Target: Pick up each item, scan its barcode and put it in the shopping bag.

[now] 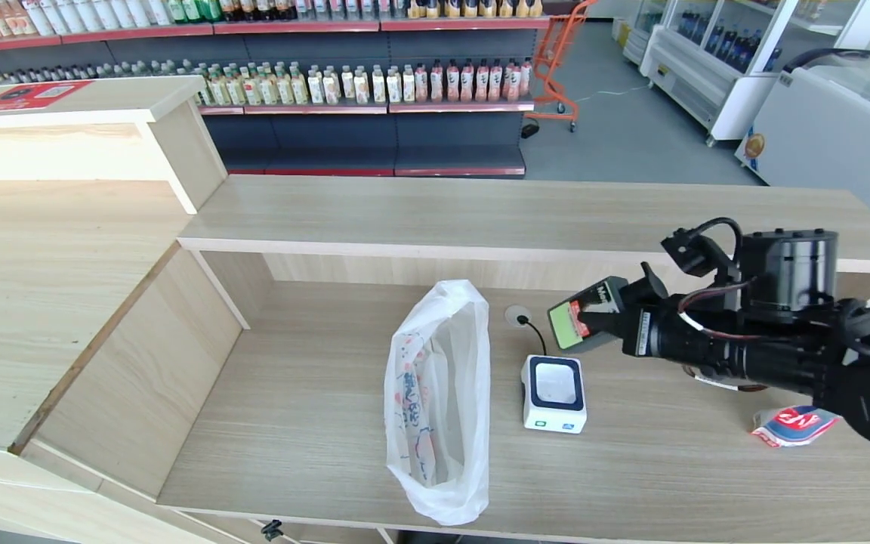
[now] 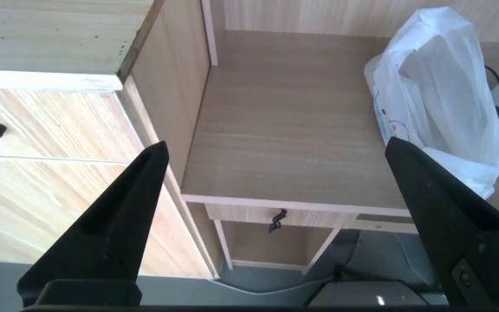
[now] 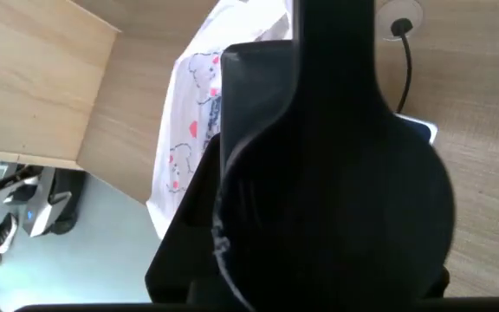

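The black right arm [image 1: 745,351] is stretched out level from the robot's right toward the middle. A black cylindrical wrist joint [image 1: 786,276] stands upright on it, and red, white and black cables [image 1: 707,302] are looped beside that joint. The right gripper [image 1: 593,323] is closed on a small green-faced box [image 1: 572,326] with a red label, which is held tilted. The left gripper [image 2: 275,147] is angled downward, and its two black wedge-shaped fingers [image 2: 111,234] are spread wide apart.

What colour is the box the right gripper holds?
The box has a pale green face with a red patch and dark sides; clearest in the head view.
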Controlling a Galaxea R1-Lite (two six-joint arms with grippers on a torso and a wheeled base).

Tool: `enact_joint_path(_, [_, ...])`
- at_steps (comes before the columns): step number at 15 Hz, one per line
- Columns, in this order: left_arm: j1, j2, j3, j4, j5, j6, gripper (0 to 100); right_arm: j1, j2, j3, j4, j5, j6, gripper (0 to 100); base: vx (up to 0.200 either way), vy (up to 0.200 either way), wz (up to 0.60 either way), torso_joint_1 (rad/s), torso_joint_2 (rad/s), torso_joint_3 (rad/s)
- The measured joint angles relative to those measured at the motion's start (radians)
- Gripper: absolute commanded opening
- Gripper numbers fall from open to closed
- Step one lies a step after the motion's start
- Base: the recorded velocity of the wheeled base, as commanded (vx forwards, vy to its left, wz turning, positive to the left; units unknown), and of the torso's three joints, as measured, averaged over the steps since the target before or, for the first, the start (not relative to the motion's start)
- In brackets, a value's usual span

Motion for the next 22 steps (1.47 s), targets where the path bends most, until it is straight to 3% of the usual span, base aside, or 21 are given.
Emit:
enact_joint_path(2, [0.000,0.000,0.000,0.000,0.000,0.000,100,-0.018,-0.130,0.108,0.002,0.071,-0.072,0,0.000,0.000,0.00,0.000,0.00,0.000])
enact_joint_path(6, [0.000,0.000,0.000,0.000,0.000,-0.001,100,-0.034,-0.248,0.180,0.005,0.083,-0.087,0,0.000,0.000,0.00,0.000,0.00,0.000])
enact_joint_path(10, [0.000,0.000,0.000,0.000,0.000,-0.002,100,-0.037,-0.277,0.192,0.039,0.083,-0.082,0,-0.200,0.000,0.00,0.010,0.01,0.001])
enact_joint_path(15, [0.000,0.000,0.000,0.000,0.000,-0.002,100,-0.044,-0.266,0.194,0.048,0.087,-0.080,0,0.000,0.000,0.00,0.000,0.00,0.000])
enact_joint_path(22, [-0.001,0.000,0.000,0.000,0.000,-0.004,100,-0.046,-0.215,0.163,0.048,0.083,-0.016,0,0.000,0.171,0.00,0.012,0.01,0.002])
